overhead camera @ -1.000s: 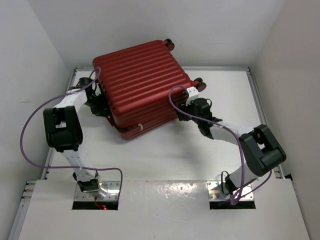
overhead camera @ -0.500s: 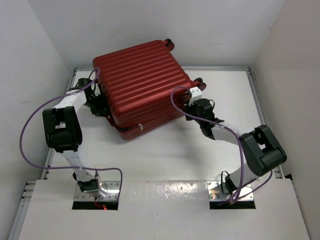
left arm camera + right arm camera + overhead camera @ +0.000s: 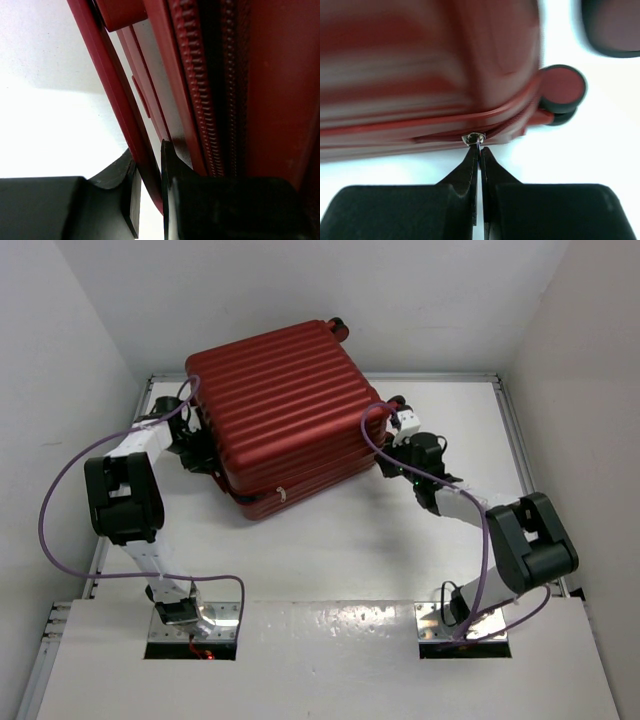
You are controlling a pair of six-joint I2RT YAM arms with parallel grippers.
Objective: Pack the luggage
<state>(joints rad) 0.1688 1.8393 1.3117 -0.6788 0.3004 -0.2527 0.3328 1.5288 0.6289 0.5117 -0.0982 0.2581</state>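
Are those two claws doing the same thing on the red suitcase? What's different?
The left gripper pinches a thin red ridge on the luggage, jaws slightly apart; the right gripper nips the small silver zipper pull near a wheel, jaws almost touching. The left gripper is at the left side, the right gripper at the right. Both are gripping.

The left arm (image 3: 125, 502) and right arm (image 3: 527, 545) have white links and bulky black joint housings. A purple cable (image 3: 43, 520) loops along each. Their bases sit on metal plates (image 3: 228, 616). The left end effector (image 3: 149, 192) and right end effector (image 3: 479, 155) carry matte black, tapered fingers (image 3: 462, 177).
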